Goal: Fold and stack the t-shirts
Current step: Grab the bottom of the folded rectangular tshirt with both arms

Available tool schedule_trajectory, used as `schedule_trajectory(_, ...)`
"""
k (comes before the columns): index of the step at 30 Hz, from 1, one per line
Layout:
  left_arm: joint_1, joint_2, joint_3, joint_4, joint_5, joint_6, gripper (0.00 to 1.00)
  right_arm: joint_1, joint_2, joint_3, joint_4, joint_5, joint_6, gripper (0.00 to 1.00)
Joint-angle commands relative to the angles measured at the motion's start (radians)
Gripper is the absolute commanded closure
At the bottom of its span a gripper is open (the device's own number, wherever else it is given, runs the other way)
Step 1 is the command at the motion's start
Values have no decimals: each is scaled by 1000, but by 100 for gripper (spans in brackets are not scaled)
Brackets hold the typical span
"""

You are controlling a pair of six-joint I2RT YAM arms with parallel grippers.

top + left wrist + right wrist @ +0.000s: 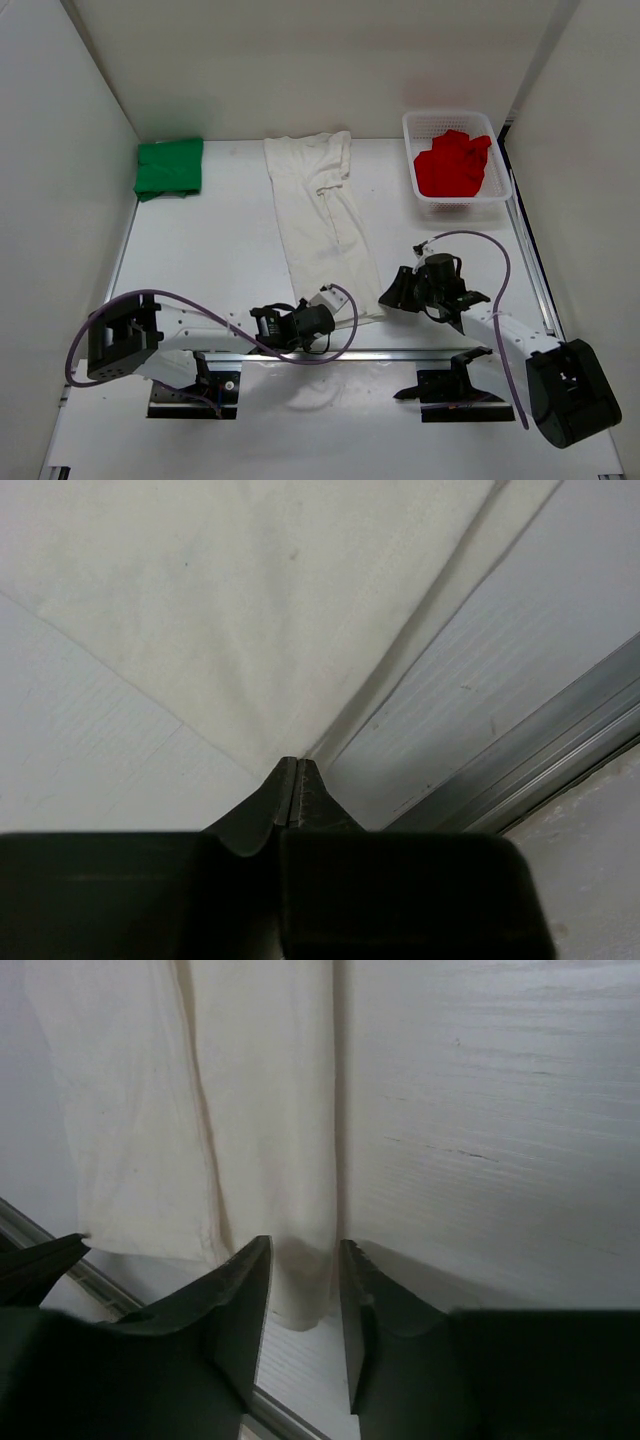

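Observation:
The white t-shirt (318, 215) lies folded into a long strip down the middle of the table. Its near end reaches both grippers. My left gripper (338, 300) is shut, and in the left wrist view its tips (296, 763) pinch the strip's near left corner (250, 630). My right gripper (392, 296) is open; in its wrist view the jaws (303, 1250) stand apart around the near right corner of the white cloth (290, 1140). The green t-shirt (169, 167) lies folded at the back left. The red t-shirt (455, 165) sits crumpled in the basket.
A white mesh basket (410, 150) stands at the back right. A metal rail (400, 352) runs along the table's near edge, close behind both grippers, and shows in the left wrist view (560, 730). White walls enclose the table on three sides.

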Motion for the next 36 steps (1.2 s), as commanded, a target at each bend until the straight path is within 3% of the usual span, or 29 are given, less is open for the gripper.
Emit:
schedule_trajectory(1, -11, -38, -14, -16, 14, -25, 100, 8, 35, -15, 99, -50, 15, 71)
schedule_trajectory(2, -12, -39, -22, -25, 13, -28, 100, 6, 49, -16, 104, -47, 7, 72)
schedule_trajectory(5, -9, -62, -22, -36, 16, -31, 100, -30, 92, -39, 144, -97, 19, 93)
schedule_trajectory(7, -6, -79, -34, -33, 23, -42, 100, -47, 86, -62, 181, -96, 33, 100)
schedule_trajectory(21, -14, -113, -65, -145, 8, -126, 100, -32, 5, -90, 136, -39, 39, 100)
schedule_trajectory(30, 107, -193, -115, -172, 69, -187, 100, -47, -18, -94, 121, -39, 32, 100)
schedule_trajectory(32, 88, -176, -121, -162, 88, -178, 95, -44, -22, -101, 121, -39, 29, 100)
schedule_trajectory(34, 78, -164, -128, -159, 92, -187, 82, -37, -25, -93, 124, -38, 35, 100)
schedule_trajectory(36, 84, -171, -140, -137, 114, -181, 63, -28, -31, -98, 109, -30, 39, 96)
